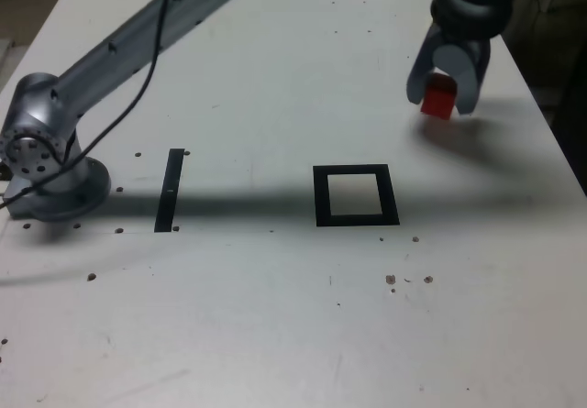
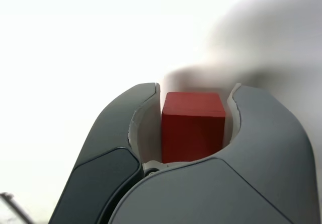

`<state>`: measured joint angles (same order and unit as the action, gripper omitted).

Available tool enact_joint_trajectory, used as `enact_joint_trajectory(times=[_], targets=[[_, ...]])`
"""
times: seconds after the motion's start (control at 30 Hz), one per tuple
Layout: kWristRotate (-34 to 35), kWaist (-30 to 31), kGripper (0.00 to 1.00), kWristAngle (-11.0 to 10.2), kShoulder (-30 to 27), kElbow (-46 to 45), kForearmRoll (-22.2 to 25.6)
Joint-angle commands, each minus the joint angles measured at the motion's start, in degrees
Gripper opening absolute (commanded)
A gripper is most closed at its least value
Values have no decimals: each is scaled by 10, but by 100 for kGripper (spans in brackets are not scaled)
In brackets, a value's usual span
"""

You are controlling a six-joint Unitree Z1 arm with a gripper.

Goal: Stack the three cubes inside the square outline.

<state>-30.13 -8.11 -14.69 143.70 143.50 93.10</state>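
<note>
I count one cube in sight, the red cube [image 1: 438, 97] between my jaws (the wrist view shows that same one, no second). There is one square outline [image 1: 356, 195] on my table [image 1: 275, 316], black with a pale centre, and one straight black strip [image 1: 170, 190] toward the exterior view's left. One arm [image 1: 119, 50], and one gripper [image 1: 442, 92] on it.

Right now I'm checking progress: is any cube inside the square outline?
No, the square outline shows only its bare pale centre.
</note>
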Motion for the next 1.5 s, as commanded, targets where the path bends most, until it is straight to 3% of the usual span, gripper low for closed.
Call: enact_joint_trajectory(times=[0.0, 0.6, 1.17, 1.47], targets=[[5, -2, 30, -3, -21, -22, 4], [76, -1, 30, 42, -164, -253, -52], [157, 25, 30, 111, -252, -439, -146], [229, 56, 30, 120, -277, -507, -204]])
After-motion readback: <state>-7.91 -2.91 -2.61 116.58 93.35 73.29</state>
